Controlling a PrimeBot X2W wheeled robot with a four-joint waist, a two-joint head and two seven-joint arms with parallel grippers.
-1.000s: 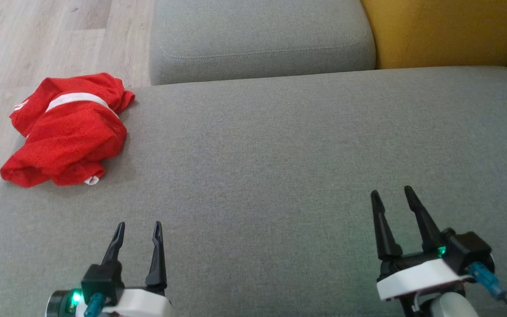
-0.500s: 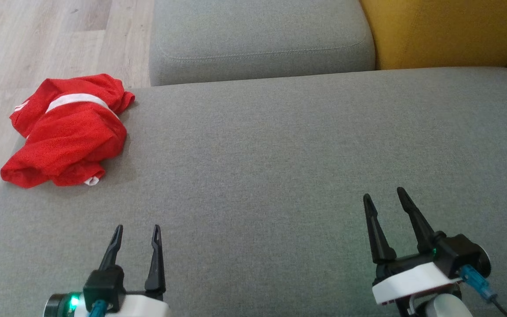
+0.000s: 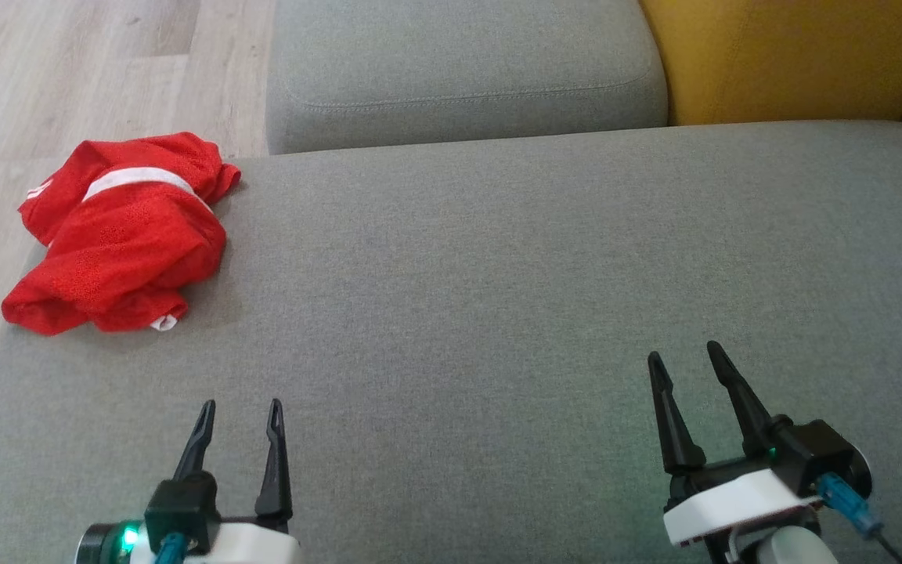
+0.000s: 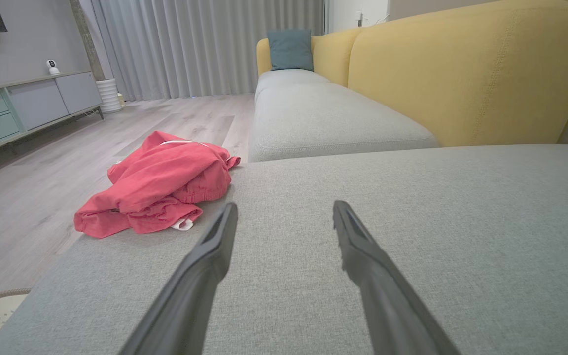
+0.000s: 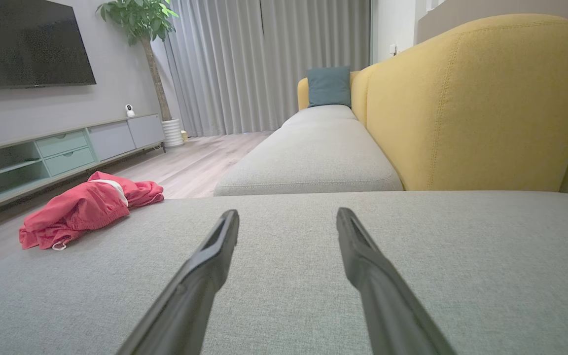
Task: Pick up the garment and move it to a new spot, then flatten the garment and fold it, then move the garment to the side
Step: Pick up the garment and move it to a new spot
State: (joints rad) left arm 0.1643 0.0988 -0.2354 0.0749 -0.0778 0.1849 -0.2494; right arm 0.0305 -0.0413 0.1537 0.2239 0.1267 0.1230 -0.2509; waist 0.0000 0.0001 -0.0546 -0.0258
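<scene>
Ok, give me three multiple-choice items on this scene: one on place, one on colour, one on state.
1. Where on the grey seat cushion does the garment lie?
A. its far-left corner
B. its middle
C. its near-right corner
2. The garment's main colour?
A. blue
B. red
C. yellow
3. The left gripper and right gripper are:
A. both shut
B. both open, empty
C. holding the garment
1 A: it lies at that corner. 2 B: red with a white band. 3 B: jaws apart, nothing between them.
</scene>
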